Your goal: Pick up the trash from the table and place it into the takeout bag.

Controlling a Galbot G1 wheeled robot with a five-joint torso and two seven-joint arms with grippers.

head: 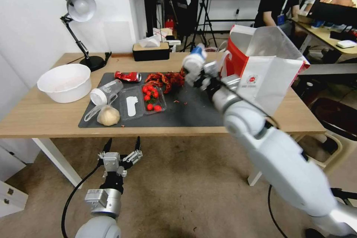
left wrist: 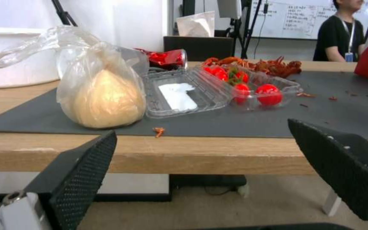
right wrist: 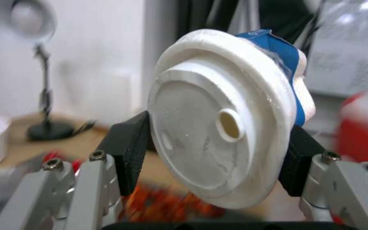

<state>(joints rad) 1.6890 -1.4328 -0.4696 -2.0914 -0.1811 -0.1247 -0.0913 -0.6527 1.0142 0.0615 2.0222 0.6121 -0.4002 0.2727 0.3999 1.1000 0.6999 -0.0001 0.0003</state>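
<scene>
The right gripper (right wrist: 211, 153) has its jaws clamped on the blue-white cup (right wrist: 222, 118), held in the air over the mat's (head: 193, 111) far edge, just beside the takeout bag (head: 266, 70) at the table's (head: 44, 115) right end. The right arm stretches forward across the table's near edge. The left gripper (head: 122, 145) hangs just off that edge, jaws wide apart and empty, near the bagged lump (left wrist: 105, 99).
</scene>
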